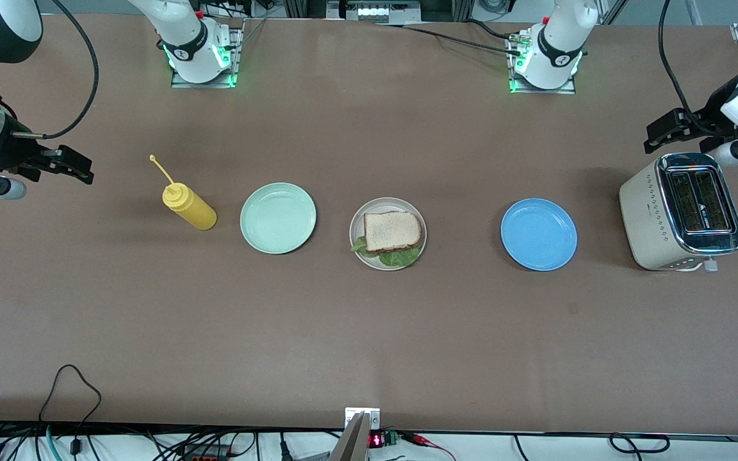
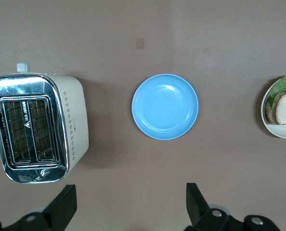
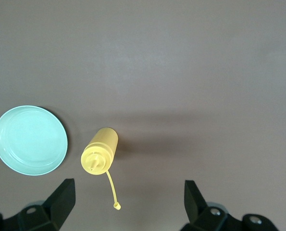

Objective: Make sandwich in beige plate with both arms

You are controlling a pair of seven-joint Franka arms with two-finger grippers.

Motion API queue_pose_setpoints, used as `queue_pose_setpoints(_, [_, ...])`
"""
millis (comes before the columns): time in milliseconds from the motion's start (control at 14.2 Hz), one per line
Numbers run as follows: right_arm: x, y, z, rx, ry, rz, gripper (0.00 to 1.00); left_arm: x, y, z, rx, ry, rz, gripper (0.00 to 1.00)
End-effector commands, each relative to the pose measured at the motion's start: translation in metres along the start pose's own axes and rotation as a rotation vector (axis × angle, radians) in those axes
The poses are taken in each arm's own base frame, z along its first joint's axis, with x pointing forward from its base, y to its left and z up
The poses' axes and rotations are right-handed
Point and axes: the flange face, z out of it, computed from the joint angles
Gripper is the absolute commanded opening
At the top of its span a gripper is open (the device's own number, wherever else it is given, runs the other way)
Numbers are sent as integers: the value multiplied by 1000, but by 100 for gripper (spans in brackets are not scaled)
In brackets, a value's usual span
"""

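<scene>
With both arms pulled back to the table ends, the sandwich (image 1: 393, 234) sits assembled in the beige plate (image 1: 387, 206) at mid-table: top bread slice flat, green lettuce (image 1: 400, 257) sticking out from under it on the side nearer the front camera. The left wrist view catches the plate's edge with two bread slices stacked over the leaf.

Everything else relative to the beige plate:
- mint-green plate (image 1: 277, 218) just beside it toward the right arm's end, nothing on it
- yellow squeeze bottle (image 1: 188, 206) past the mint-green plate, same direction, standing on the table, its loose cap strap pointing away from the front camera
- blue plate (image 1: 539, 234) toward the left arm's end, apart from it, nothing on it
- toaster (image 1: 680, 210) past the blue plate at the left arm's end, both slots showing no bread

Left gripper (image 2: 128, 204) hangs up in the air near the toaster, toward the bases; jaws spread wide, holding nothing. Right gripper (image 3: 128, 202) hangs over bare table at the right arm's end, out past the bottle; jaws also spread wide, holding nothing
</scene>
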Motion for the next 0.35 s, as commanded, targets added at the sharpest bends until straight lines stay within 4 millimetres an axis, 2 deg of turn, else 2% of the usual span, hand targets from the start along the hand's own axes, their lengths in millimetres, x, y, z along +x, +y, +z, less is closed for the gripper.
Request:
queue_pose_setpoints(0, [-3, 1, -1, 15, 14, 0, 100, -10, -1, -5, 28, -1, 4, 100])
queue_pose_setpoints(281, [-2, 1, 0, 16, 16, 0, 100, -11, -1, -6, 26, 0, 3, 100])
